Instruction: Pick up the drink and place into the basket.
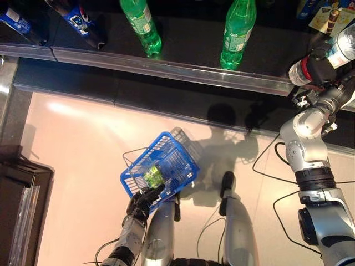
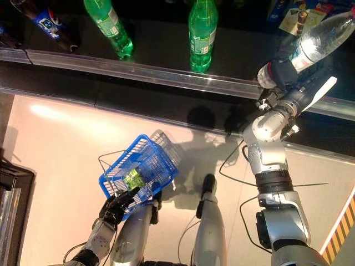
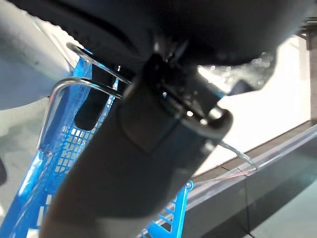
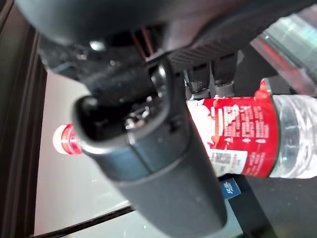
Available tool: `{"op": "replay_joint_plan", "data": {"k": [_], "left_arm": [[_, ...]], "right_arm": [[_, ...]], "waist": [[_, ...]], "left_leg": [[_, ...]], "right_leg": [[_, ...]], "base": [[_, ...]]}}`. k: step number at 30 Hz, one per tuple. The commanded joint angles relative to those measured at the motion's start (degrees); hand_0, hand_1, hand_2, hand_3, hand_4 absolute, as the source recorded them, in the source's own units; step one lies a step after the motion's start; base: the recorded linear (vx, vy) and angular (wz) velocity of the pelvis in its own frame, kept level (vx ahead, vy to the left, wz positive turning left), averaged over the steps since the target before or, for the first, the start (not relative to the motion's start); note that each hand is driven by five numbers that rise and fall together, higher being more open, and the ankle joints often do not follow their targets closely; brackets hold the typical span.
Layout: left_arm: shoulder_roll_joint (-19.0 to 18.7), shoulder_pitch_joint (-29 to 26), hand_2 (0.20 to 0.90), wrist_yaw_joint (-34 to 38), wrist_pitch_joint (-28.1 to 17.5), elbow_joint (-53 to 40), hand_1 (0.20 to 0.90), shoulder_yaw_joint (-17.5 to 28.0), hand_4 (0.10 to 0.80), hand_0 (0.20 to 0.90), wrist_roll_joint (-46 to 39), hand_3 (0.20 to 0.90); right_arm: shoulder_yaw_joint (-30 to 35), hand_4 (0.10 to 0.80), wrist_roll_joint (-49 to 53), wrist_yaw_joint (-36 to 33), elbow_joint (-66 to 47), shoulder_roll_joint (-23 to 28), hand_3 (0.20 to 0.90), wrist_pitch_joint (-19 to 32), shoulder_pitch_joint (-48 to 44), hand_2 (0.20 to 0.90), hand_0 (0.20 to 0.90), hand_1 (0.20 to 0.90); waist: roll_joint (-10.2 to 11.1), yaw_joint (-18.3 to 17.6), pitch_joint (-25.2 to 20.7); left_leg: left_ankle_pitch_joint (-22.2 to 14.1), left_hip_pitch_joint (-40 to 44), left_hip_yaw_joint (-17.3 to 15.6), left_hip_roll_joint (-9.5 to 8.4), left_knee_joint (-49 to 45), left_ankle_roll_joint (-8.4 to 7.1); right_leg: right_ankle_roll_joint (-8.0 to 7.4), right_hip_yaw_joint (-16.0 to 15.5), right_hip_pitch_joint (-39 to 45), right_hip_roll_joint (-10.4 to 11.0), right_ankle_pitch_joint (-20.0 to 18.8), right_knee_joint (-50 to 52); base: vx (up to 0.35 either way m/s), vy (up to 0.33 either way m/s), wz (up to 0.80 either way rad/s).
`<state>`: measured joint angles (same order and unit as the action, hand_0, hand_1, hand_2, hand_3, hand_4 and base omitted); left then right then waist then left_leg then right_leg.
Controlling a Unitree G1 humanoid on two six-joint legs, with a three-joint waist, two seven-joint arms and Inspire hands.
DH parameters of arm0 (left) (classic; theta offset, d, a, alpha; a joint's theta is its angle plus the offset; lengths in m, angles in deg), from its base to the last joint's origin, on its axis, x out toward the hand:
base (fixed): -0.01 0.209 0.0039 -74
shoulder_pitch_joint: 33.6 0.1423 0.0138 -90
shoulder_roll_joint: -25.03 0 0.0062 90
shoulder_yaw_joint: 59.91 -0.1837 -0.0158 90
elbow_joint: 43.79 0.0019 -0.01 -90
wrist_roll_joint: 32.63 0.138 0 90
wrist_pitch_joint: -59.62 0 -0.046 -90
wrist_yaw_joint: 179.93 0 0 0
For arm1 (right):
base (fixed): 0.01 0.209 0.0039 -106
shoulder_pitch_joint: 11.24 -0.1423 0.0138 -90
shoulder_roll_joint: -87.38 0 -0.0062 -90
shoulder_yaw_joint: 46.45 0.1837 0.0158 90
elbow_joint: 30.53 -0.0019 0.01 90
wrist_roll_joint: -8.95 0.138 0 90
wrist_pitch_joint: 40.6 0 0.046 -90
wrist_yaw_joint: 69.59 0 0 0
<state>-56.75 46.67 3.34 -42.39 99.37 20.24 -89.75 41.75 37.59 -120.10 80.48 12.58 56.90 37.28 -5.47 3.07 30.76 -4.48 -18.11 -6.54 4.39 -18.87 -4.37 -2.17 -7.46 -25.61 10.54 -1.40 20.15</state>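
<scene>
Right hand [image 2: 288, 75]: fingers being wrapped round the water bottle [image 2: 316, 41].
Bottle axis: being held slanted, red cap toward the floor.
Left hand [image 1: 143, 200]: basket [image 1: 161, 160] handle being gripped.

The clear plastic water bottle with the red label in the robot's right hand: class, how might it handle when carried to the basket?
The clear plastic water bottle looks smooth, so it may slip in the right hand. Round-bodied, it would probably roll if laid down. Its thin walls likely flex under squeeze.

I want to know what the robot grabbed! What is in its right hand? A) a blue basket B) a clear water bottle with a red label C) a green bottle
B: the right hand is curled round the clear water bottle, red label showing in the wrist view.
</scene>
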Motion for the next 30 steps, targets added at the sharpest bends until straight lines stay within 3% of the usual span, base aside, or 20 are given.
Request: {"op": "replay_joint_plan", "data": {"k": [1,10,13,19,26,30], "left_arm": [[-5.84,6.74,0.3,-1.65,-5.04,-3.95,0.3,3.32,0.1,0.3,-0.91,0.2],[-5.75,10.65,0.3,-2.52,-7.77,-5.97,0.3,9.93,0.1,0.3,-4.84,0.2],[-5.94,11.99,0.3,-4.55,-9.91,-7.37,0.3,12.39,0.1,0.3,-1.14,0.2],[-5.75,14.0,0.3,-4.65,-14.06,-11.55,0.3,14.33,0.1,0.3,0.87,0.2],[-6.56,16.07,0.3,-6.07,-16.53,-19.93,0.3,16.79,0.1,0.3,2.7,0.2],[-8.79,15.95,0.3,-4.39,-19.14,-23.64,0.3,16.12,0.1,0.3,9.99,0.2]], "right_arm": [[5.69,0.1,-3.76,0.61,-8.57,9.65,0.2,6.92,-2.74,0.3,0.3,0.3],[9.73,0.1,-8.16,5.66,-18.21,9.81,0.2,7.67,7.1,0.3,0.3,0.3],[10.54,0.1,-9.55,9.0,-23.68,8.46,0.2,8.58,11.21,0.3,0.3,0.3],[9.6,0.1,-11.37,18.06,-32.85,5.68,0.2,7.72,17.81,0.3,0.3,0.3],[4.36,0.1,-5.67,33.35,-43.1,2.18,0.2,5.99,23.82,0.3,0.3,0.3],[0.55,0.1,-4.22,39.4,-46.73,2.07,0.2,7.55,23.82,0.3,0.3,0.3]], "waist": [[0.03,-1.15,-2.26],[-0.08,-2.05,-5.59],[0.32,-2.36,-7.39],[0.77,-2.64,-10.89],[1.24,-0.84,-16.24],[1.61,0.13,-17.42]], "left_leg": [[2.17,-4.01,2.65,-0.14,-8.85,1.21],[3.34,1.18,2.12,0.44,-7.71,0.22],[4.31,3.1,2.14,0.73,-6.35,-0.14],[5.73,7.4,2.62,0.73,-2.44,-0.51],[8.69,13.17,3.85,0.74,6.79,-1.29],[9.2,14.39,4.63,1.07,8.85,-1.48]], "right_leg": [[1.85,-2.22,4.44,1.3,8.68,8.24],[2.82,-2.34,9.38,1.15,11.18,9.46],[3.17,-2.48,11.54,0.61,11.53,8.78],[3.21,-2.27,16.26,-0.53,11.78,6.08],[2.77,-3.15,23.09,-2.74,11.57,-0.29],[2.55,-3.82,24.44,-2.87,11.19,-1.86]], "base": [[0.012,0.032,0.06],[0.025,0.054,0.03],[0.059,0.033,-0.02],[0.065,0.024,-0.03],[0.036,0.005,0.04],[-0.023,0.017,0.13]]}}
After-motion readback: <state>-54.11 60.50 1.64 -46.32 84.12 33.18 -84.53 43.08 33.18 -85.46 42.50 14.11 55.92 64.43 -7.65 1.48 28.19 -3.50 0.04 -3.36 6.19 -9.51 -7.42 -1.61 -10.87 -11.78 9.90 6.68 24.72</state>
